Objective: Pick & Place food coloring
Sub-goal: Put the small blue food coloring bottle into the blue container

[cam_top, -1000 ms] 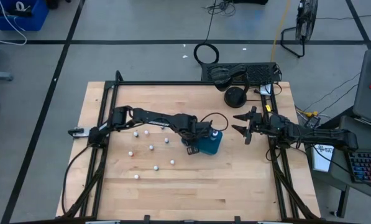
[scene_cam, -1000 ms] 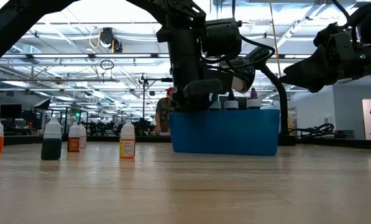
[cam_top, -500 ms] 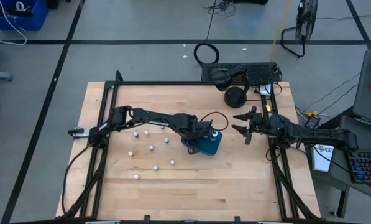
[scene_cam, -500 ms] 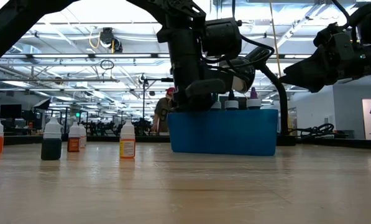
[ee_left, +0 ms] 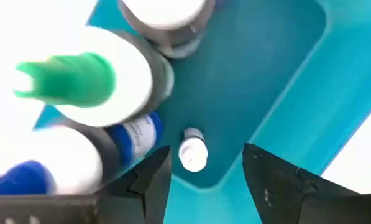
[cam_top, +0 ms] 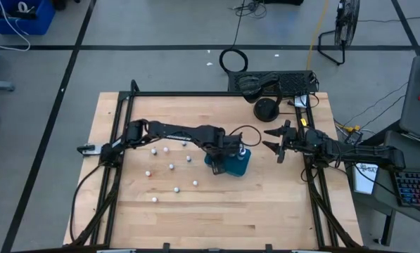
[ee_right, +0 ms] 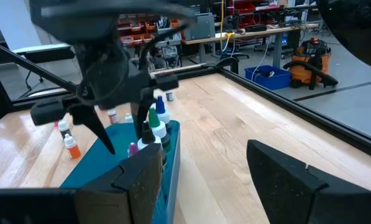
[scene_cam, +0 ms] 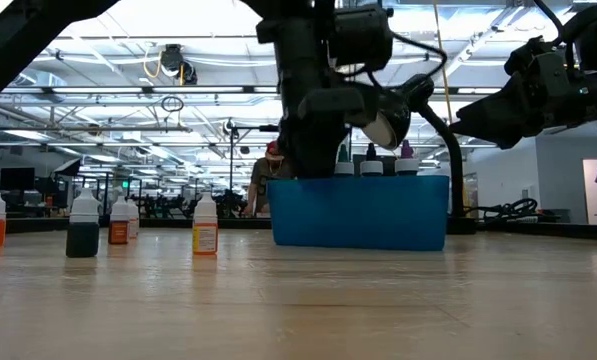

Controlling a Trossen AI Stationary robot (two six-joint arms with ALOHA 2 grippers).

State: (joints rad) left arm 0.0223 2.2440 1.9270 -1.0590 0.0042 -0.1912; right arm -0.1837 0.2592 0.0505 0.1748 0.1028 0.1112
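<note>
The pale wooden worktop (cam_top: 217, 211) has wide bare planks along its near edge and across its right half; a black metal frame (cam_top: 195, 94) runs along its far and side edges. The teal rectangular plastic box (scene_cam: 360, 212) sits near the middle, already crowded with taller capped bottles (ee_left: 86, 78) along one wall, leaving an open strip of floor on the other side. On that strip stands one tiny white-capped food coloring bottle (ee_left: 193, 153), upright and free. More small white-capped bottles with coloured bodies (scene_cam: 205, 227) stand scattered on the worktop left of the box, well apart from each other.

The left arm reaches across from the left edge, its wrist bent down over the box. The left pincer (ee_left: 202, 171) hangs just above the tiny bottle, fingers parted to either side of it and touching nothing. The right pincer (cam_top: 275, 139) waits beside the box's right, raised off the worktop, fingers spread and empty.
</note>
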